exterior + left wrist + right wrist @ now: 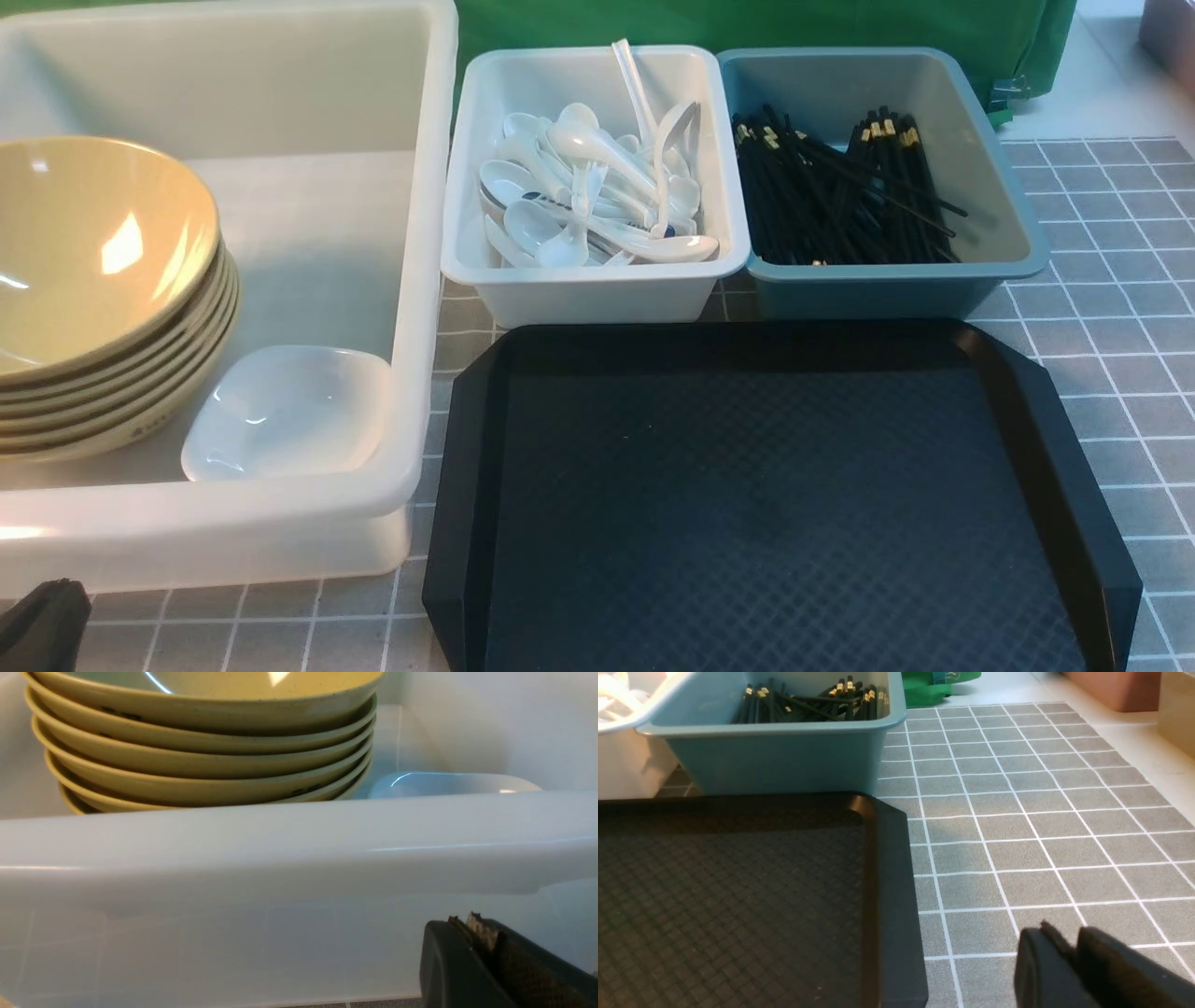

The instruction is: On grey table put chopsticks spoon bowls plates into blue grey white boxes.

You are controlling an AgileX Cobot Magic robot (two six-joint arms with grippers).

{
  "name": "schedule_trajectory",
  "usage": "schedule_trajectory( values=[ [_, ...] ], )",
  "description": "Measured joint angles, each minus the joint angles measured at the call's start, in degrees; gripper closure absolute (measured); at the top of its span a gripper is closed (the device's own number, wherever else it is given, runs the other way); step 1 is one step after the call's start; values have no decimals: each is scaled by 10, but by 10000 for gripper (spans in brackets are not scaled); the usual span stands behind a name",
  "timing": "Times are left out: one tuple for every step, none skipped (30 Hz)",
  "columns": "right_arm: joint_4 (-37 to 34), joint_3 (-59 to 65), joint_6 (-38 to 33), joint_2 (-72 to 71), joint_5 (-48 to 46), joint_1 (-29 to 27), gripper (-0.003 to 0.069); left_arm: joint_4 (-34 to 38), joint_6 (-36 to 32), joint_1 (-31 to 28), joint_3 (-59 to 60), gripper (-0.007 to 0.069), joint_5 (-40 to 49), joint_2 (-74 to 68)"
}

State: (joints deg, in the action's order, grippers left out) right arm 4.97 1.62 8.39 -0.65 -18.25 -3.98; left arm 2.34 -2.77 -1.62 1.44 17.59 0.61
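Several tan bowls (89,280) sit stacked in the large translucent white tub (411,280), with a white plate (289,411) beside them. The stack (201,756) and plate (448,784) also show in the left wrist view behind the tub wall (280,858). Black chopsticks (840,191) lie in the blue-grey bin (1018,196), also seen in the right wrist view (808,702). The white bin (597,289) holds many white spoons (597,187); no red-tipped spoon shows. My left gripper (467,921) is shut and empty before the tub. My right gripper (1064,938) is partly open and empty over the grey table (1041,826).
An empty black textured tray (775,504) lies in front of the two small bins; its corner shows in the right wrist view (887,858). Green cloth (747,28) hangs behind the bins. A brown container (1120,688) stands beyond the table's far right edge.
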Motion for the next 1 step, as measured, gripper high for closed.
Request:
schedule_trajectory(
  values=[
    [0,0,0,0,0,0,519,0,0,0,0,636,0,0]
  ],
)
